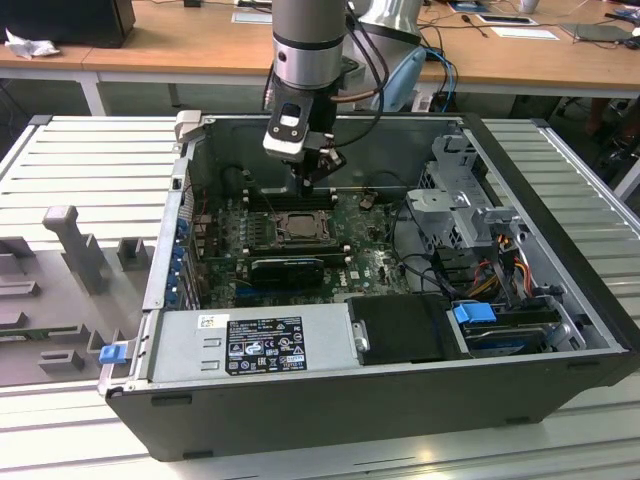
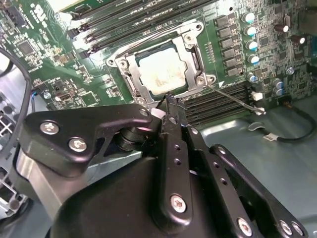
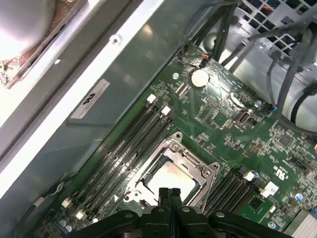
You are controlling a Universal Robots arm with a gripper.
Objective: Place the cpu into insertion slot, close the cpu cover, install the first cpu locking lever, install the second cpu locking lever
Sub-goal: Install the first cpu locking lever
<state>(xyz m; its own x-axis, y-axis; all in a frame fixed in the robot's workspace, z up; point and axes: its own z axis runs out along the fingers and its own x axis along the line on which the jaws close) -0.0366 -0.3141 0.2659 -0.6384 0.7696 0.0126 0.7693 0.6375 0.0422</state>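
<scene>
Cpu (image 2: pixel 163 73) in insertion slot (image 2: pixel 192 58), memory slots (image 2: pixel 218 101) flanking, gripper (image 2: pixel 170 100) above.

Print on the power supply label (image 1: pixel 265 345) and the case-wall sticker (image 3: pixel 94 98) is too small to read.

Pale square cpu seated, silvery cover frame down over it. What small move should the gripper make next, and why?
Probably ease the shut gripper sideways toward the thin metal locking lever: the pale square cpu lies under the silvery metal cover frame, yet that lever juts out from the frame's corner, seemingly unlatched.
</scene>
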